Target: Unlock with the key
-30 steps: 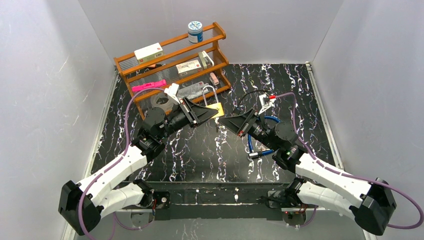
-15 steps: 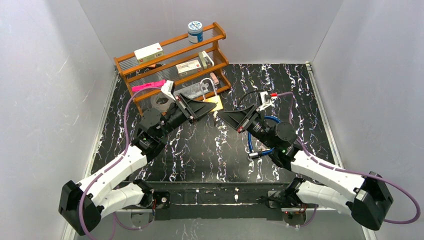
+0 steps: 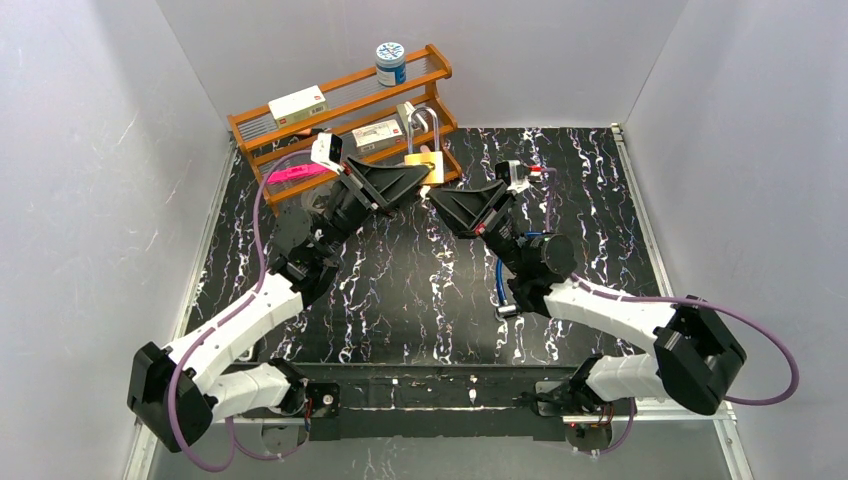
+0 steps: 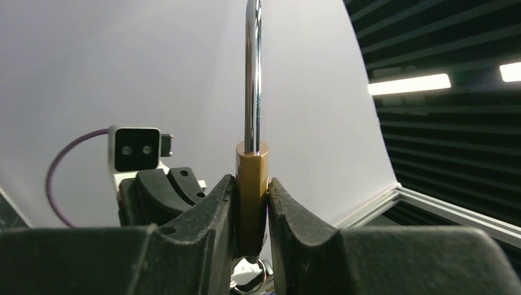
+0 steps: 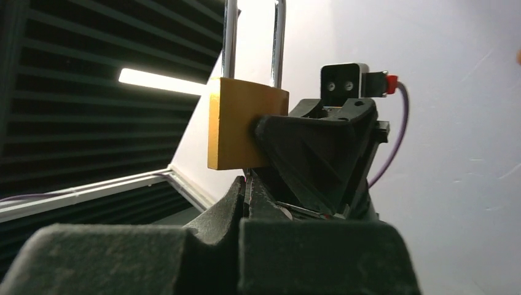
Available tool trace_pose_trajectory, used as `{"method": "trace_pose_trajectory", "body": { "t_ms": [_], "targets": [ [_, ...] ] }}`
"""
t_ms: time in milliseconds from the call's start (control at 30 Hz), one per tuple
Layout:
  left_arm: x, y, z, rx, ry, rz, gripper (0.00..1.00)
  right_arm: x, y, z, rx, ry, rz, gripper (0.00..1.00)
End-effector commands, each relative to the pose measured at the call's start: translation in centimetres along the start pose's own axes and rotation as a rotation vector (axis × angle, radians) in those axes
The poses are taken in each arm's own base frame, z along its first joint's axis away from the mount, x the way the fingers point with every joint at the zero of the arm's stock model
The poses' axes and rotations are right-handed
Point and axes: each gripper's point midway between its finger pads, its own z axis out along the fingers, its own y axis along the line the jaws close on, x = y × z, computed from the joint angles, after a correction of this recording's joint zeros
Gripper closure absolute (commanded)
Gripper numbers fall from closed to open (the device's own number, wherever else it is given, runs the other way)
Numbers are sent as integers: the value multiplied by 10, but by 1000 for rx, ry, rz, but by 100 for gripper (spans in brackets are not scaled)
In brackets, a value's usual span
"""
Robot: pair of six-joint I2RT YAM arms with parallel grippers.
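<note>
My left gripper (image 3: 418, 178) is shut on the brass body of a padlock (image 3: 428, 163) and holds it in the air in front of the rack, with the steel shackle (image 3: 422, 125) upright. In the left wrist view the padlock (image 4: 252, 184) sits edge-on between the two fingers (image 4: 212, 227). My right gripper (image 3: 436, 198) is shut, its tips just below the padlock's underside (image 5: 242, 129). A thin key blade (image 5: 247, 179) is pinched between its fingers, and a key ring (image 4: 250, 271) shows below the lock. The keyhole is hidden.
A wooden rack (image 3: 340, 100) stands at the back left, holding boxes, a pink item (image 3: 297, 172) and a jar (image 3: 390, 63) on top. A blue cable (image 3: 498, 280) lies on the black marbled table under my right arm. White walls close in on three sides.
My left gripper has lifted the padlock higher and toward the rack, turning the shackle upright. My right gripper has risen with it and stays under the lock.
</note>
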Motion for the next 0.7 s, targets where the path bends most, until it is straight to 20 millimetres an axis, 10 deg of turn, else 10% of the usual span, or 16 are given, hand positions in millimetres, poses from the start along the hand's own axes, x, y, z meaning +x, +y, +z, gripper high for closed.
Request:
{"method": "trace_pose_trajectory", "body": {
  "t_ms": [0,300,533,667],
  "targets": [
    [-4,-91,-6,279,-24,-19,100,7,38,10,-132,48,49,99],
    [-12,-88,-13,279,-88,-11,100,11,20,8,-23,64,-65,99],
    [-7,-69,-16,208,-81,125,100,6,-4,-12,179,62,-259,32],
    [-3,-40,-19,77,-57,276,100,6,-14,-42,289,104,-415,23]
  ]
}}
